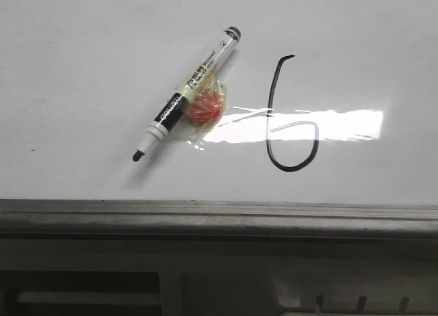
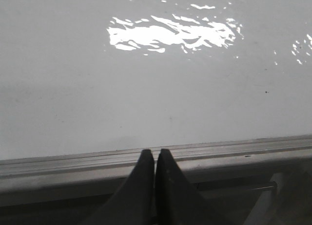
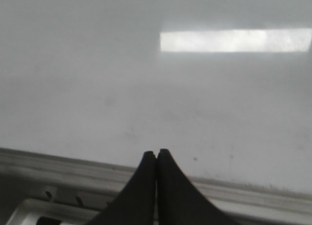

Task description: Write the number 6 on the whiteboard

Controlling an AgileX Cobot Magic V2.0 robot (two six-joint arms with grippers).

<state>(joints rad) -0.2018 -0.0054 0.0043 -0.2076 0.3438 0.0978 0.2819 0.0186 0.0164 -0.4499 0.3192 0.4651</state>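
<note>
A thin black hand-drawn number 6 stands on the glossy whiteboard, right of centre in the front view. A black-and-white marker pen lies slanted on the board to its left, uncapped, with an orange-red lump stuck to its side. Neither gripper shows in the front view. My left gripper is shut and empty, over the board's grey frame. My right gripper is shut and empty, over the board by its frame edge.
A grey metal frame runs along the board's near edge in the front view, with a grey rail and tray beyond it. A bright rectangular glare crosses the board through the 6's loop.
</note>
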